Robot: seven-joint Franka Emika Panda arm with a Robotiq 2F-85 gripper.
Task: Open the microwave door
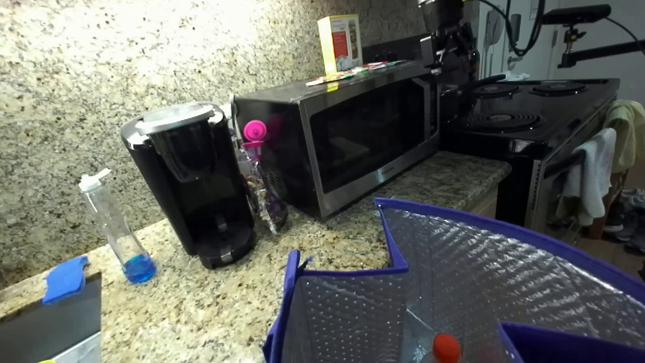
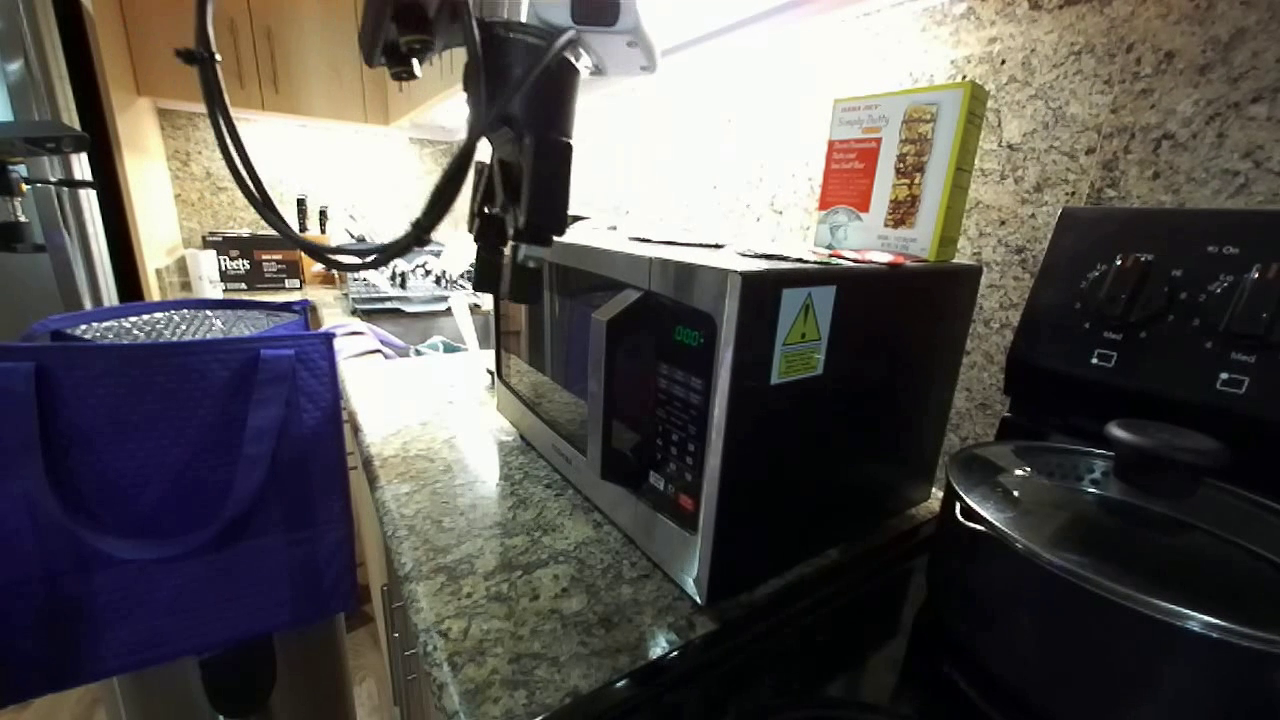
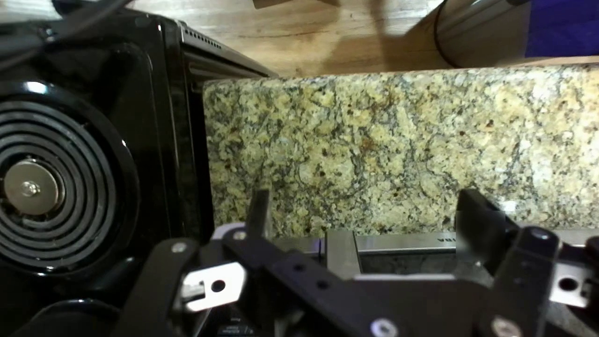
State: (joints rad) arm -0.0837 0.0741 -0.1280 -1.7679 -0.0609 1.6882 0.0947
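Observation:
The microwave (image 1: 272, 101) stands on the granite counter, and its side shows in an exterior view (image 2: 830, 430). The microwave door (image 1: 368, 131) is closed, with a silver frame around dark glass. It also shows in an exterior view (image 2: 550, 340) and partly in the wrist view (image 3: 407, 241). The vertical silver door handle (image 2: 603, 390) is on the door's edge beside the keypad. My gripper (image 3: 365, 194) is open, high at the microwave's upper front. In the wrist view the handle (image 3: 341, 248) appears between the spread fingers, nearer the left one. I cannot tell whether anything touches.
A black stove (image 1: 544, 108) adjoins the counter, with a lidded pot (image 2: 1080, 600) on it. A purple insulated bag (image 2: 180, 500) is in front of the counter. A coffee maker (image 1: 196, 186) stands beside the microwave. A yellow bar box (image 2: 890, 170) and wrappers lie on the microwave top.

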